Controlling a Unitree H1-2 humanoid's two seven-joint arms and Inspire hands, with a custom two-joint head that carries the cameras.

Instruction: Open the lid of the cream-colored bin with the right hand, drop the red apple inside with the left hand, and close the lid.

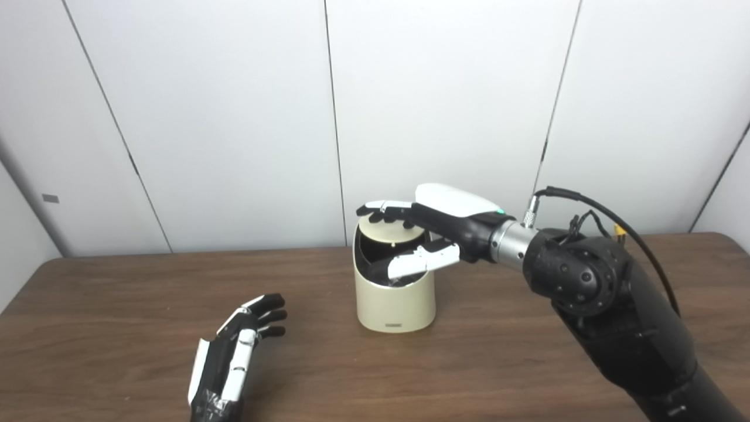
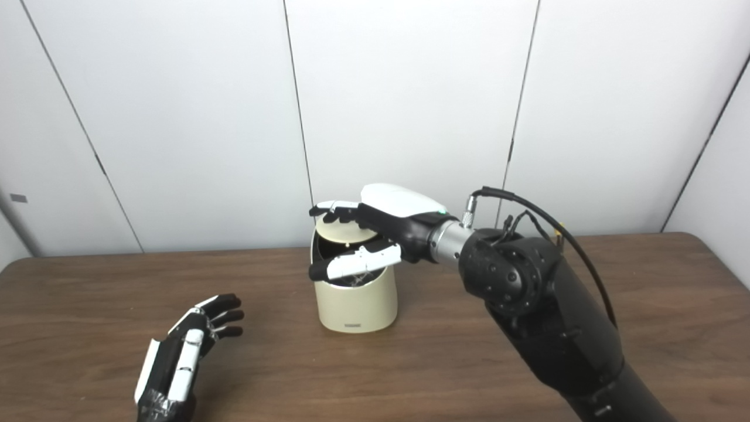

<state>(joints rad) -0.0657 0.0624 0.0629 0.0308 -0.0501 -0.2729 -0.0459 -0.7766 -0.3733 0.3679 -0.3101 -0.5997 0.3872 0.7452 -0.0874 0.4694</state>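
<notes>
Standing near the middle of the dark wooden counter (image 1: 504,363), the cream-colored bin (image 1: 395,305) sat upright, a short round container with a small dark label low on its near wall. Its lid (image 1: 391,230) was tilted up toward the far side, hinged at the back, so the dark mouth of the bin showed beneath it. What lay inside the bin could not be made out; only a faint glint showed at the near rim, and no red apple was visible anywhere in either view.

The right robot hand (image 1: 436,228) reached in from the right over the top of the bin. Its fingers (image 1: 381,210) stretched across the raised lid's upper edge, touching it, while the thumb (image 1: 422,261) lay lower, across the open mouth just above the near rim. The robot hand thus bracketed the lid from above and in front, loosely closed around it rather than clenched. Behind it ran the silver wrist, the black forearm and a black cable looping above the arm.

The left robot hand (image 1: 234,351) was well apart from the bin, near and to the left, low over the counter, palm turned inward, fingers partly curled and holding nothing.

Beyond the counter's far edge stood plain white wall panels (image 1: 234,117) with thin dark seams.
</notes>
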